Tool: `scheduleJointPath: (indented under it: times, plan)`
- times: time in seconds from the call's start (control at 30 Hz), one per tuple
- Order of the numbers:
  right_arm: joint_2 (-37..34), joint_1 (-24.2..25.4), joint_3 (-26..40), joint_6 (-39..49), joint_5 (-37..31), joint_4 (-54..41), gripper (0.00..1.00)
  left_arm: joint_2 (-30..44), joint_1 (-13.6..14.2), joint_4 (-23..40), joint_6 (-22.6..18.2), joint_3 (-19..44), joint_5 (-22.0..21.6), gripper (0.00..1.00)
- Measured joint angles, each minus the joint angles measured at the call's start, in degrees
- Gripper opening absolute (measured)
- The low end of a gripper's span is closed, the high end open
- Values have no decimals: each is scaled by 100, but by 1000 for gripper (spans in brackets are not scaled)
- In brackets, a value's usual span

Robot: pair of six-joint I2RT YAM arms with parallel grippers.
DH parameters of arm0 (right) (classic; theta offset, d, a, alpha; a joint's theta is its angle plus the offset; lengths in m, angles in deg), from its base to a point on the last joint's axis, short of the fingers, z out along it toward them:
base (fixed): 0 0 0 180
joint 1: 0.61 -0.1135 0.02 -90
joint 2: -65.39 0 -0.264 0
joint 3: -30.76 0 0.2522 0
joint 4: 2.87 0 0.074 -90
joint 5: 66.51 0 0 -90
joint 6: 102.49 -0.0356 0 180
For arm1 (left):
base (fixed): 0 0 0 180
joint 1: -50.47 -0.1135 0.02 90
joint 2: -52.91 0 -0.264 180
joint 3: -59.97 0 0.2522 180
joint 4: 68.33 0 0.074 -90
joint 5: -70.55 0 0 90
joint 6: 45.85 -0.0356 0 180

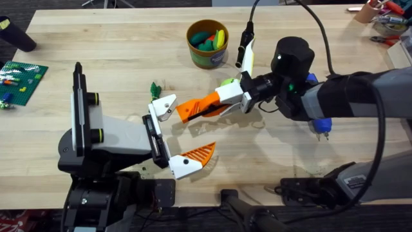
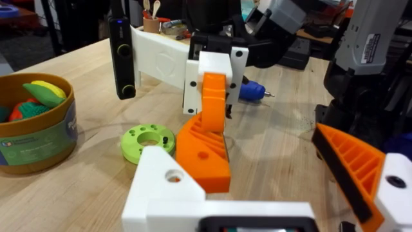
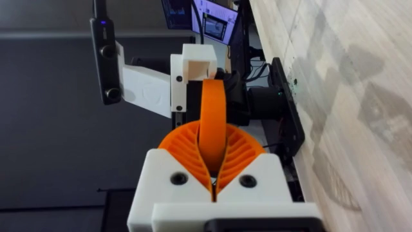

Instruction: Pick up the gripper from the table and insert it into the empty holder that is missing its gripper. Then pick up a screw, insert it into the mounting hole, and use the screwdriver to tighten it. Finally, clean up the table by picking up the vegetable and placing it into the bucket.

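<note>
Orange gripper [image 1: 199,108] in right hand [image 1: 215,103]

On my worktop [image 1: 96,38] I count one bucket [image 1: 207,45], one green ring-shaped part [image 2: 148,142], one blue-handled screwdriver [image 1: 320,124] and one green brick baseplate [image 1: 20,80]. There is one loose orange gripper [image 1: 196,109], one empty white holder [image 1: 163,106] and one mounted orange finger [image 1: 198,153]. I have two end effectors, the left [image 1: 168,138] and the right [image 1: 222,102].
</note>
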State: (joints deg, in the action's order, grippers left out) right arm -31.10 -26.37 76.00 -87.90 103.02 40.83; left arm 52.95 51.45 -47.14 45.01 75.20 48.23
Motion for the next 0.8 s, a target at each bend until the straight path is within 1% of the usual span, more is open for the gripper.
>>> scheduleJointPath:
  times: [0.2, 0.3, 0.4, 0.47, 0.6, 0.8]
  plan:
    - [67, 82, -79, -24, 33, -349, 23, 0, 0, 54, 2, 0, -2, 987]
    - [432, 377, -404, 6, 80, -407, 23, 1, 0, 54, 1, 0, -2, 987]
    - [966, 705, -752, 47, 96, -400, 23, 1, 0, 54, 2, 0, -1, 987]
    - [1234, 809, -918, 59, 109, -382, 22, -1, 0, 55, 2, 0, 0, 987]
    - [1351, 747, -1116, 225, 113, -397, 22, 1, 0, 54, 1, 0, -1, 987]
    - [1349, 513, -1147, 382, 87, -396, 22, 0, 0, 54, 1, 0, -2, 987]
